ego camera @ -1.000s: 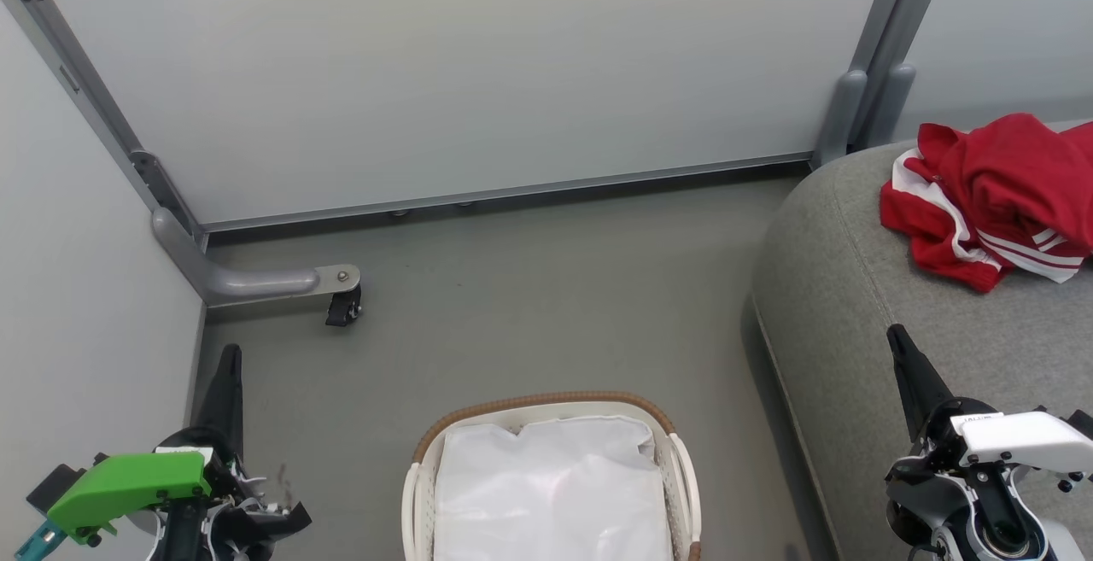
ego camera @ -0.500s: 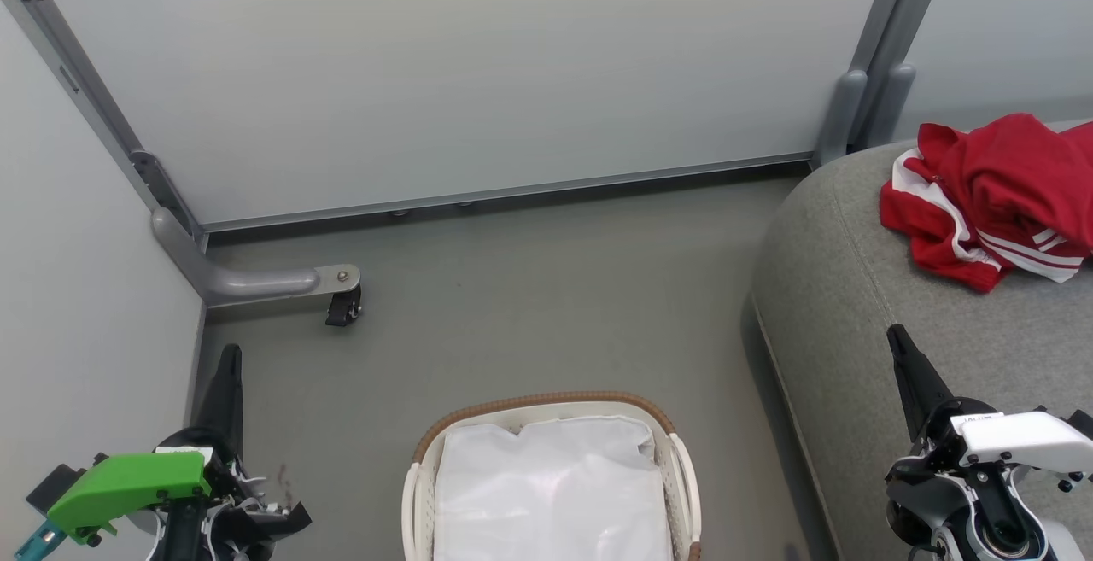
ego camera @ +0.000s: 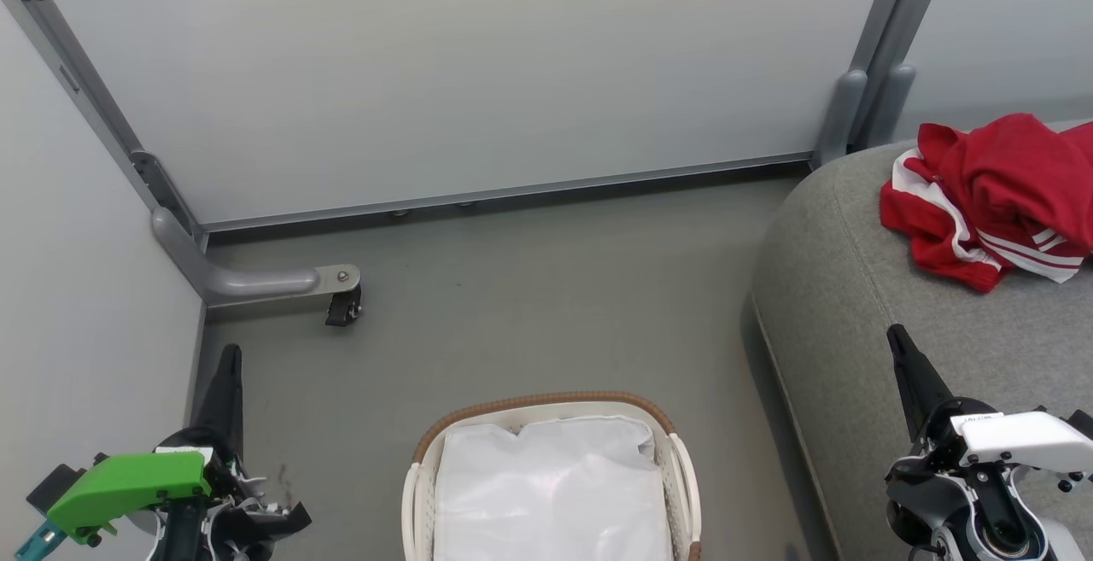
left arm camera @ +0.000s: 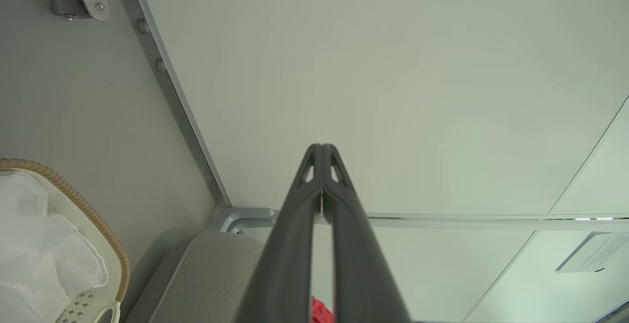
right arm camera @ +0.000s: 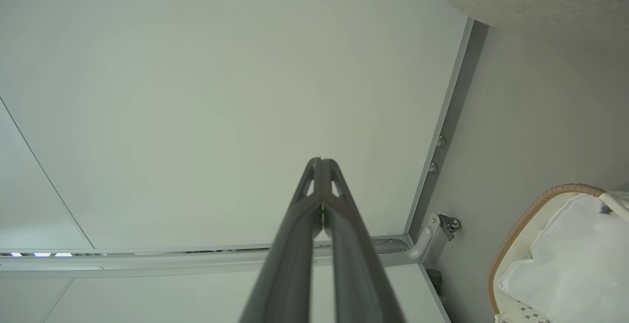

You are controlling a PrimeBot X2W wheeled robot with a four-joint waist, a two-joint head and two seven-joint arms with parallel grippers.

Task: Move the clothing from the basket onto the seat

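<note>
Head view: clothing (ego camera: pixel 990 189) lies on seat (ego camera: pixel 854 305); basket (ego camera: pixel 546 398) holds just its liner (ego camera: pixel 546 493). Jaws of both arms closed, empty. Task likely complete; check liner folds for remnants

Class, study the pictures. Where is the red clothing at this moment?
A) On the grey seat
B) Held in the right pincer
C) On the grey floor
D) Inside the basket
A: the clothing lies heaped on the seat, the basket holds its white liner, and the right pincer is shut with nothing in it.
</note>
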